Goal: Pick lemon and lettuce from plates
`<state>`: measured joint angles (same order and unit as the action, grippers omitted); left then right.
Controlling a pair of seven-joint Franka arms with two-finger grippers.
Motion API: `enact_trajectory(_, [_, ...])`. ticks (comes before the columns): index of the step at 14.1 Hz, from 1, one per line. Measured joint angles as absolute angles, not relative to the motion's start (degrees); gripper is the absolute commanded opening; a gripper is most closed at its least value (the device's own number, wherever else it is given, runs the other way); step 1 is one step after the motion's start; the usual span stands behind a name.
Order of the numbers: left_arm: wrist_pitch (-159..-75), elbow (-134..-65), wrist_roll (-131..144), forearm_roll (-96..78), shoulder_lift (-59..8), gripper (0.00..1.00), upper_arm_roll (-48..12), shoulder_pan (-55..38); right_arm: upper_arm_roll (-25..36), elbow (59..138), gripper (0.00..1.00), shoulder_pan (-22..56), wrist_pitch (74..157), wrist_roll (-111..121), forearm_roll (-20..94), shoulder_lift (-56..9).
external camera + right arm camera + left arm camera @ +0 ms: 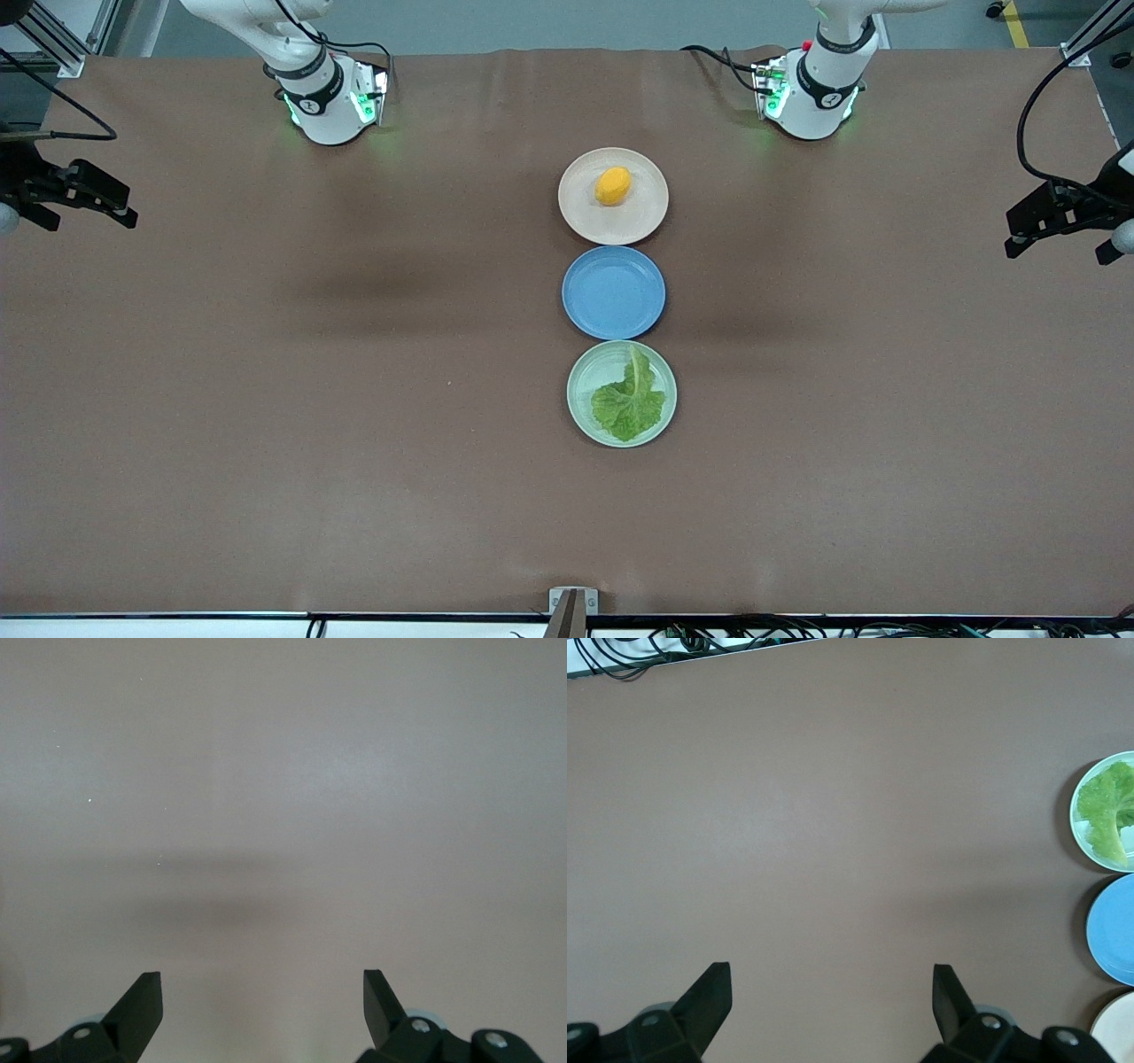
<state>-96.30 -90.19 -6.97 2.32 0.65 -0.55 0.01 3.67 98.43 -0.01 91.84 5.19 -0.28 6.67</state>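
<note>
Both pincers, left pincer (1063, 221) and right pincer (71, 190), hang wide open and empty at the frame's edges, roughly equally distant from the mid-frame lemon (613, 186) and lettuce (629, 403).

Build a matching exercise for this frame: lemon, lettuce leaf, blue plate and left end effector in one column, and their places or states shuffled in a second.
Column 1
1. lemon
2. lettuce leaf
3. blue plate
4. left end effector

Column 2
A. bare, lying between the other two plates
B. on the beige-pink plate, nearest the arm bases
C. open, over bare table at the left arm's end
D. on the mint green plate, nearest the front camera

Pairs: 1-B, 2-D, 3-A, 4-C
</note>
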Motion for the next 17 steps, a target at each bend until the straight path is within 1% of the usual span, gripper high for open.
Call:
enact_trajectory(8, [-96.3, -90.53, -6.27, 2.18, 0.6, 1.0, -0.48, 0.54, 3.79, 98.43, 1.0, -0.03, 91.84, 5.19, -0.28, 6.67])
enact_trajectory(11, [-96.29, -91.27, -5.3, 2.0, -0.62, 1.0, -1.15, -0.47, 3.8, 98.43, 1.0, -0.03, 91.83, 5.19, -0.28, 6.67])
enact_trajectory(14, [-96.34, -91.62, 2.5, 1.83, -3.43, 1.0, -2.86, -4.07, 3.8, 98.42, 1.0, -0.03, 91.83, 5.19, -0.28, 6.67])
enact_trajectory(17, [-96.76, -91.39, 16.93, 1.82, -8.08, 1.0, -3.58, -10.58, 3.8, 98.4, 1.0, -0.03, 91.82, 5.19, -0.28, 6.67])
